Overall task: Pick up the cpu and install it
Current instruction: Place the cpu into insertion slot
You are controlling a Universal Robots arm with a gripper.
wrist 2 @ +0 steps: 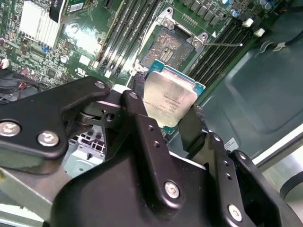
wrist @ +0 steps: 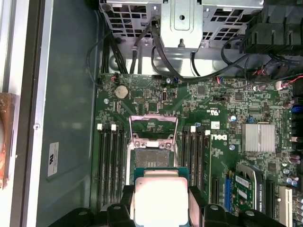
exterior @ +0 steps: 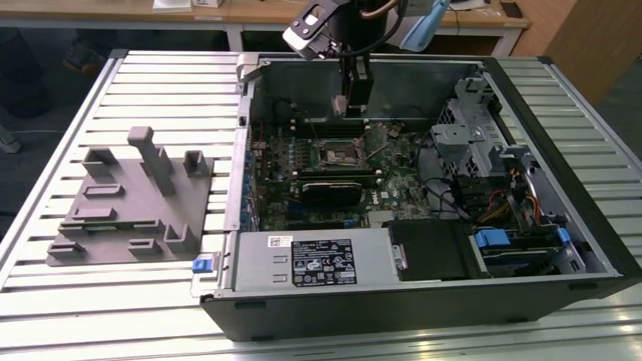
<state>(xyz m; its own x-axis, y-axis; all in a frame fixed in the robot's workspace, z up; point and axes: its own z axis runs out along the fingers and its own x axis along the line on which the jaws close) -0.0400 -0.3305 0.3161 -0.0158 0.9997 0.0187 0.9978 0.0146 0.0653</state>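
Observation:
The cpu (wrist 2: 169,97) is a small square chip with a silvery metal top and a green edge. My gripper (wrist 2: 165,105) is shut on it, a black finger (wrist 2: 193,126) pressing on each of two opposite sides. In the first wrist view the cpu (wrist: 161,198) hangs between the fingers (wrist: 127,204), just short of the socket (wrist: 152,153). The socket's metal frame (wrist: 154,124) is swung open and the dark contact field (wrist 2: 171,45) lies bare. In the exterior view my gripper (exterior: 350,105) points down inside the open computer case, above and a little behind the socket (exterior: 338,154).
Memory slots (wrist: 110,161) flank the socket on both sides. A long black module (exterior: 336,188) lies in front of it, and a drive cage with cables (exterior: 482,139) stands toward the exterior view's right. The case wall (exterior: 301,83) is behind my arm. A grey plastic fixture (exterior: 131,203) sits outside the case.

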